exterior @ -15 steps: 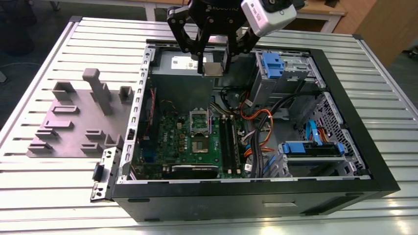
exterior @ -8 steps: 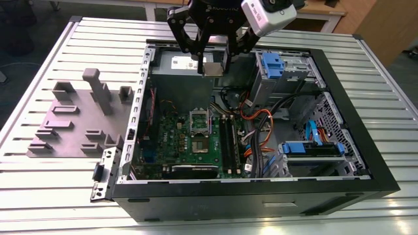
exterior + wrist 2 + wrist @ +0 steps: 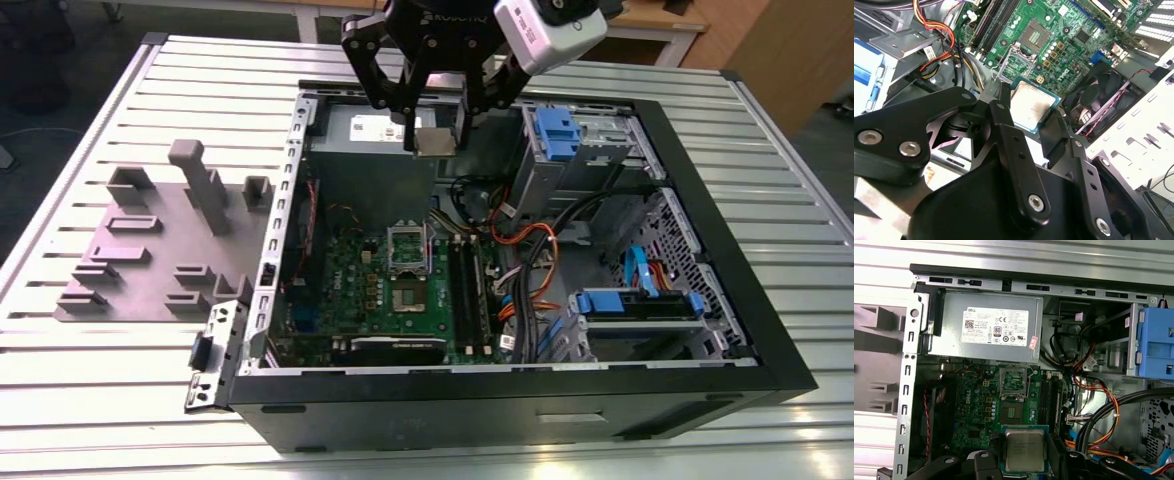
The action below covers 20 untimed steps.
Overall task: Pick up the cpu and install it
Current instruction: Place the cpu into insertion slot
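A slatted metal table [image 3: 80, 420], wooden desk [image 3: 667, 18] behind it, dark floor [image 3: 34, 170] beside

I count one square silver-topped cpu [image 3: 1025, 450], one black gripper [image 3: 434, 138], one green motherboard [image 3: 387, 290], one grey metal power supply [image 3: 989, 332], two blue plastic drive brackets [image 3: 554, 130], one grey blocky fixture [image 3: 147, 250].

We note dull silvery metal on the cpu [image 3: 1025, 451], matt black finish on the tool [image 3: 434, 125], ribbed pale metal on the counter [image 3: 120, 420].
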{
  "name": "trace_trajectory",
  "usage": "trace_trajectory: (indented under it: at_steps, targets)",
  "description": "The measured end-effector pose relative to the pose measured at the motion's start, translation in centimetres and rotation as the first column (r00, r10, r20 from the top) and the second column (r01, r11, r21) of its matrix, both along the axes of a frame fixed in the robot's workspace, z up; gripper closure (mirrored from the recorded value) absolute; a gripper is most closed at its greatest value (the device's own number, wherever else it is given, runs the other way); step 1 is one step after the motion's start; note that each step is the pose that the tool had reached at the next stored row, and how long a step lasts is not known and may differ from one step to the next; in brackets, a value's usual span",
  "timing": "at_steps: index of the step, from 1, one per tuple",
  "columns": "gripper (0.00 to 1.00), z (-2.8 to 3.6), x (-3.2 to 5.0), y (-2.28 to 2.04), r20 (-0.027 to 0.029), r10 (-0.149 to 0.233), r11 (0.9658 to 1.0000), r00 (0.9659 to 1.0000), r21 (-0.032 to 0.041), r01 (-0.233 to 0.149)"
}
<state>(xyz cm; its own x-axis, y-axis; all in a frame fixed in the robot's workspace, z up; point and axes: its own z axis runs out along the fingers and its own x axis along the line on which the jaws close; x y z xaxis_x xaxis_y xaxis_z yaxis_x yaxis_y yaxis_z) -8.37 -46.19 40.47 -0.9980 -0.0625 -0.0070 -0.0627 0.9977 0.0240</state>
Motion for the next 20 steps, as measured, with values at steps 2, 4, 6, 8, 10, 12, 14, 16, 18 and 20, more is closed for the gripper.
trace_trajectory:
  at_steps: [2, 4, 6, 8, 10, 12, 14, 16, 18, 20]
  targets:
    - [0.53, 0.0, 0.0, 0.0, 0.0, 0.001, 1.0, 1.0, 0.0, -0.001]
    - [0.53, 0.0, 0.0, 0.0, 0.0, 0.004, 1.0, 1.0, 0.0, -0.004]
    - [0.53, 0.0, 0.0, 0.0, 0.0, 0.01, 1.0, 1.0, 0.0, -0.01]
    - [0.53, 0.0, 0.0, 0.0, 0.0, 0.018, 0.9998, 0.9998, -0.0001, -0.018]
    - [0.53, 0.0, -0.01, 0.0, 0.0, 0.03, 0.9996, 0.9996, 0.0, -0.03]
    - [0.53, 0.0, -0.02, 0.0, 0.0, 0.043, 0.9991, 0.9991, 0.0001, -0.043]
    - [0.53, 0.0, -0.04, 0.0, 0.0, 0.058, 0.9983, 0.9983, 0.0, -0.058]
    - [0.53, 0.0, -0.04, 0.0, 0.0, 0.069, 0.9976, 0.9976, -0.0001, -0.069]
    - [0.53, 0.0, -0.04, 0.0, 0.0, 0.076, 0.9971, 0.9971, 0.0, -0.076]
    - [0.53, 0.0, -0.05, 0.0, 0.0, 0.08, 0.9968, 0.9968, 0.0, -0.08]
